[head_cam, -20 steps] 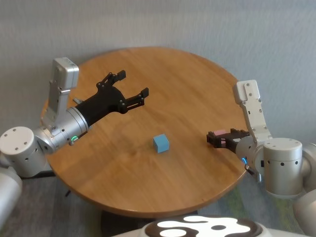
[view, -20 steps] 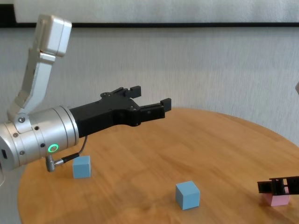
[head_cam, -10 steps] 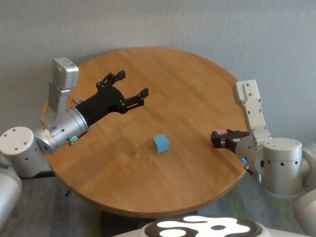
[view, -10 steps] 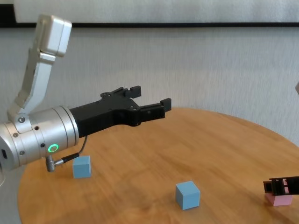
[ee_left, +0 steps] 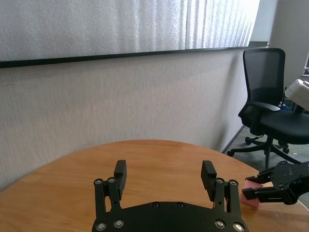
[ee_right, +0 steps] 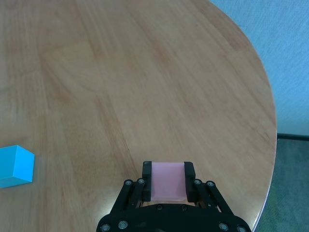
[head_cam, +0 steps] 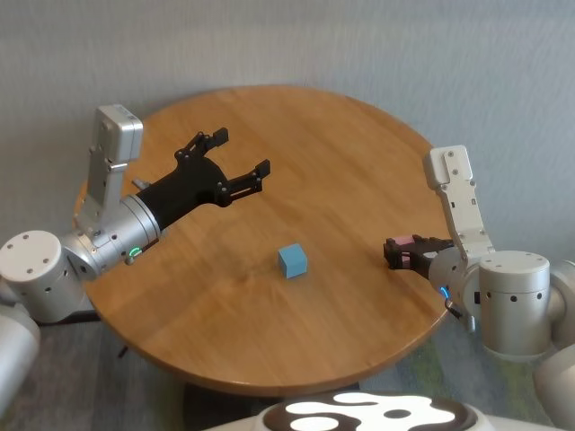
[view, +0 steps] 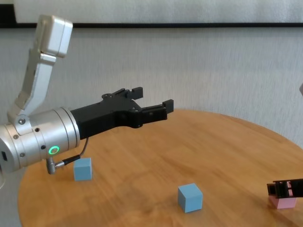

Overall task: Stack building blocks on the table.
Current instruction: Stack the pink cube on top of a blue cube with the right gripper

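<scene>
Three building blocks are being counted in all: one pink block [ee_right: 168,181] and two light blue ones. The pink block is being clamped between the fingers of the right gripper [ee_right: 168,180], low on the table [head_cam: 341,153] at about four o'clock near its rim; that grip is being shown most plainly in the right wrist view. One blue block [head_cam: 293,260] is being seen near six o'clock of the table's centre. The second blue block [view: 82,169] is being revealed only by the chest view, under the left forearm. The left gripper [head_cam: 239,162] is being held above the table around eleven o'clock, fingers spread wide, empty.
</scene>
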You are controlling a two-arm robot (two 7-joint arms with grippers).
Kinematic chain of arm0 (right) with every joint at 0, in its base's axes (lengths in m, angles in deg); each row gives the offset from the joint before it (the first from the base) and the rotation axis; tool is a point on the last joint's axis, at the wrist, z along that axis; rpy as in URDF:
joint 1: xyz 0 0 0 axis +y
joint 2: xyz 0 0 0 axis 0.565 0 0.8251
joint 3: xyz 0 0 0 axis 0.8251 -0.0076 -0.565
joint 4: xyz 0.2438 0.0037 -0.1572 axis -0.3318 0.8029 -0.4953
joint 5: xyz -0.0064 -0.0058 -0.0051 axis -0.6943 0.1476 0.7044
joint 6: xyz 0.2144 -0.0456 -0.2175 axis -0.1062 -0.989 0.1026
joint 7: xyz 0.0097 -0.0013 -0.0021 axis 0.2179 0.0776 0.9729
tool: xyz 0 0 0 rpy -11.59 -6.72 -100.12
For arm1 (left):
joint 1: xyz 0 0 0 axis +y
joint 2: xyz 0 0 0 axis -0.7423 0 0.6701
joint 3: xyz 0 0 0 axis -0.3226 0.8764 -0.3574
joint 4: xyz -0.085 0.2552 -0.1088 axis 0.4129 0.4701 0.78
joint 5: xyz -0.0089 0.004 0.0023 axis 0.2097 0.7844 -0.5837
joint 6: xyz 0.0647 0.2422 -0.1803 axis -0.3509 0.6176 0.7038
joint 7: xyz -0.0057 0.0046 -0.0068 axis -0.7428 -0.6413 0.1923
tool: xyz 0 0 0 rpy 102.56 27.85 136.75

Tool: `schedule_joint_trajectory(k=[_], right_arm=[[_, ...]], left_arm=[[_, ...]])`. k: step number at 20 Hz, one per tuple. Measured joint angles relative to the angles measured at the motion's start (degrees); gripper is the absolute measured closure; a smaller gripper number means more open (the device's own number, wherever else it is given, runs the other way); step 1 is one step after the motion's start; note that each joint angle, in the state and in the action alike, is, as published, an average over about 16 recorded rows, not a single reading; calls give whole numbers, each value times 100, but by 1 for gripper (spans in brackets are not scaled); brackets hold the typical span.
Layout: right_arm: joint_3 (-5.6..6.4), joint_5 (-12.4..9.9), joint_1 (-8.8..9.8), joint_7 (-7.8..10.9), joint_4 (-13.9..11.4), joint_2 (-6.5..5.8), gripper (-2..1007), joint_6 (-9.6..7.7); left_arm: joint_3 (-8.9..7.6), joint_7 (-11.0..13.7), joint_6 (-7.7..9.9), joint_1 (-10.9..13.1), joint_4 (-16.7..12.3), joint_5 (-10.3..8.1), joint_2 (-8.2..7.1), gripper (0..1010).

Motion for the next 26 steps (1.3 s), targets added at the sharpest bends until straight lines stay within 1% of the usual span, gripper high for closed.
schedule_joint_trajectory(k=[8,16,21,26], right_arm=[[-2,7,6,17,-18,-3,648,12],[-56,78,11,145,-117,-19,648,89],[-139,150,-24,305,-206,-17,648,162],[-280,221,-110,519,-274,12,648,216]], left_arm=[[0,0,0,0,0,0,0,8],[0,0,0,0,0,0,0,8],[0,0,0,0,0,0,0,9],[0,0,0,0,0,0,0,9]])
